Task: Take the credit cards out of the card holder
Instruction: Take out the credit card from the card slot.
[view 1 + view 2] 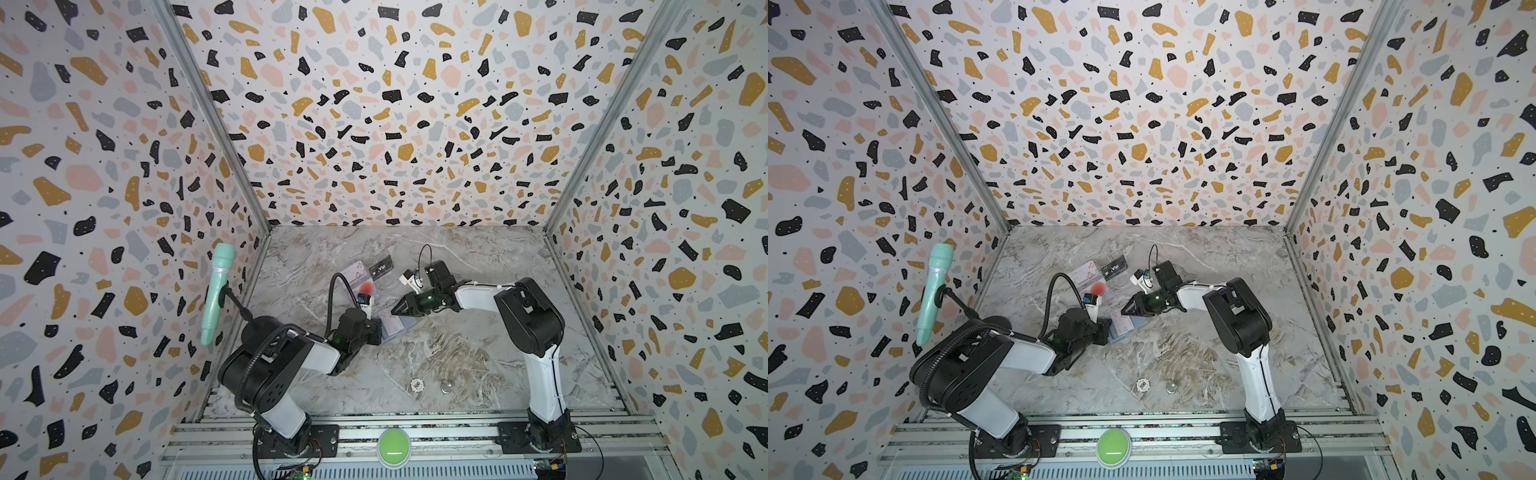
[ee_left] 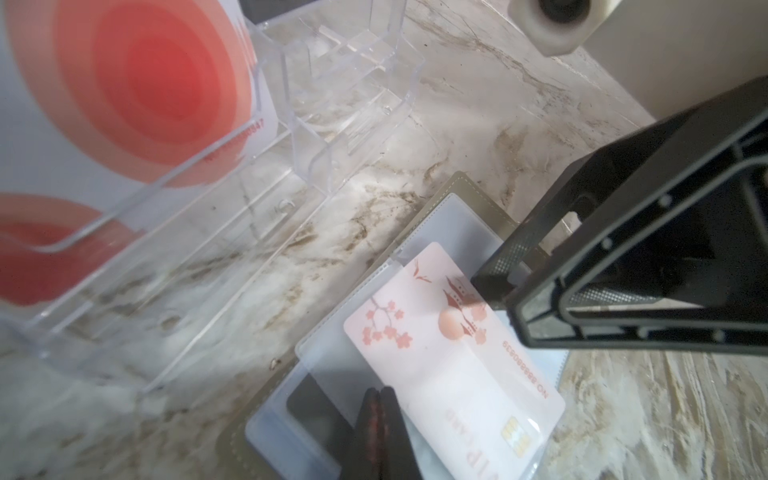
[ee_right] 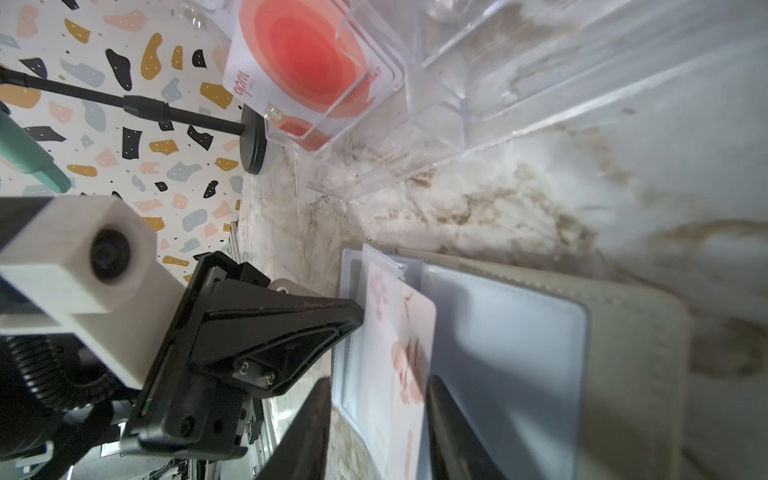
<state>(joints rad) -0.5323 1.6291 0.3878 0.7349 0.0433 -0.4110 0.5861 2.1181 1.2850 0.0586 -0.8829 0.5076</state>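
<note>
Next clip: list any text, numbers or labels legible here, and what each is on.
"VIP": black card.
"NO 8888…", later digits unsure, and a faint "…IP CARD": pink blossom card.
"500", tiny, so a likely reading only: poker chip.
Red number line on the red-circle card: too blurred to read.

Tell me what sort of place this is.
Probably a robot test booth: left arm and right arm bolted to an aluminium rail, terrazzo-print walls closing in a marble-look tabletop, and a green button in front.
</note>
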